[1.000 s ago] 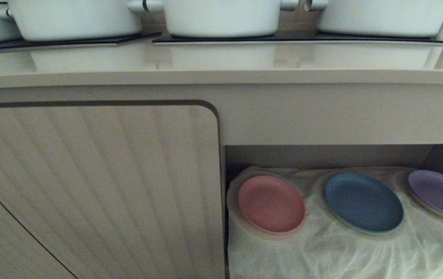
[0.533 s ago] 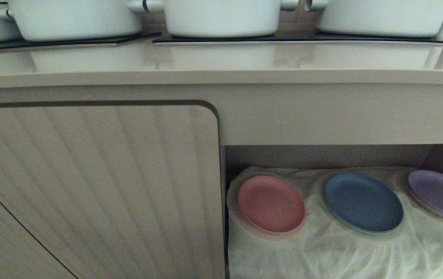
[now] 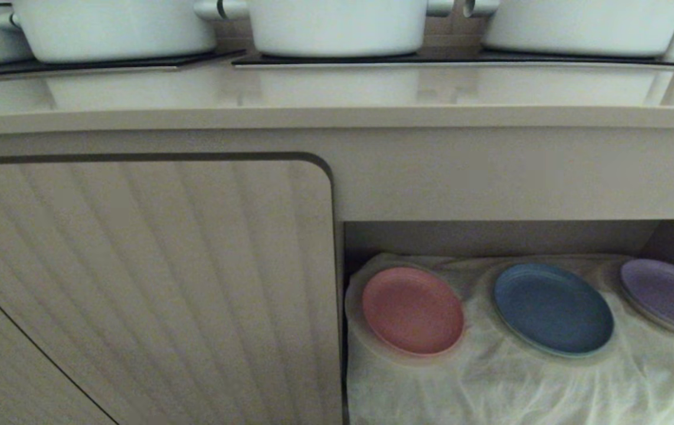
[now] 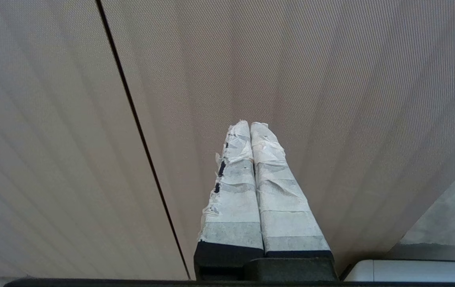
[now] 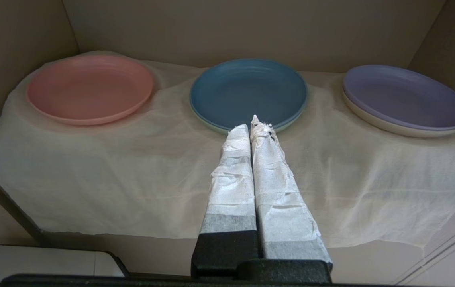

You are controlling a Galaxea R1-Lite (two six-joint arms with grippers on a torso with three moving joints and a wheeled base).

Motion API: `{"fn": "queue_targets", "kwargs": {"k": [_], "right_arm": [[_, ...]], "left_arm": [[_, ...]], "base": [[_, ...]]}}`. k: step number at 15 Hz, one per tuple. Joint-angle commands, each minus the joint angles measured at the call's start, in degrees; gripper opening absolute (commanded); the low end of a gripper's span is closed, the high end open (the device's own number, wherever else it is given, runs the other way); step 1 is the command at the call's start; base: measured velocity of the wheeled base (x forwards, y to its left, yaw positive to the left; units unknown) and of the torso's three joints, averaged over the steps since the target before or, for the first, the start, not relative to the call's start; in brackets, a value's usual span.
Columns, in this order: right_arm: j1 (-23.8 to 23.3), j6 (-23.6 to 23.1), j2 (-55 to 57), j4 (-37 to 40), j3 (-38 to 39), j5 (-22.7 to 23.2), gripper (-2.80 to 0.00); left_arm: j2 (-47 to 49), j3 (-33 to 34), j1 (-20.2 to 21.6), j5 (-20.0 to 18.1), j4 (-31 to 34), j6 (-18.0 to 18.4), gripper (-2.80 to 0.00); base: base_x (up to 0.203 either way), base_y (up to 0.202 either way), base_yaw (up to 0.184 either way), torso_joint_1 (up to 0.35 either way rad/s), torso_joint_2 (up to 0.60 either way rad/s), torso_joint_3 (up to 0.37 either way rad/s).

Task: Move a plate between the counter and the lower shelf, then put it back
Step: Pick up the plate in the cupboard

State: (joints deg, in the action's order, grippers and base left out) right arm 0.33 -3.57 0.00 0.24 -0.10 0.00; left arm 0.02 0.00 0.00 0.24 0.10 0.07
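Note:
The pink plate point(image 3: 412, 310) point(image 5: 90, 87) lies flat at the left end of the lower shelf point(image 3: 490, 383), on its wrinkled white cloth point(image 5: 132, 175). Above runs the glossy beige counter point(image 3: 337, 94). My right gripper point(image 5: 251, 123) is shut and empty. It hangs outside the shelf's opening, facing the blue plate point(image 5: 248, 91), with the pink plate off to its side. My left gripper point(image 4: 249, 124) is shut on nothing and faces a ribbed beige cabinet door point(image 4: 331, 99). Neither arm shows in the head view.
A blue plate point(image 3: 553, 309) and a purple plate point(image 3: 670, 297) point(image 5: 404, 95) lie beside the pink one. Four white pots point(image 3: 337, 26) stand on black panels at the counter's back. A ribbed cabinet door point(image 3: 148, 283) closes the space left of the shelf.

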Motion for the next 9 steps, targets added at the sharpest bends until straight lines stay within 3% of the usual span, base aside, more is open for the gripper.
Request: {"fn": "queue_targets", "kwargs": {"k": [1, 9], "right_arm": [[-0.07, -0.01, 0.0, 0.02, 0.01, -0.09, -2.8], [-0.07, 0.94, 0.0, -0.16, 0.1, 0.79, -2.8]], "left_arm": [[-0.02, 0.0, 0.0, 0.02, -0.01, 0.01, -2.8], [-0.02, 0.0, 0.0, 0.02, -0.01, 0.01, -2.8]], "base": [[0.0, 0.0, 0.0, 0.0, 0.0, 0.0], [0.0, 0.0, 0.0, 0.0, 0.0, 0.0]]}}
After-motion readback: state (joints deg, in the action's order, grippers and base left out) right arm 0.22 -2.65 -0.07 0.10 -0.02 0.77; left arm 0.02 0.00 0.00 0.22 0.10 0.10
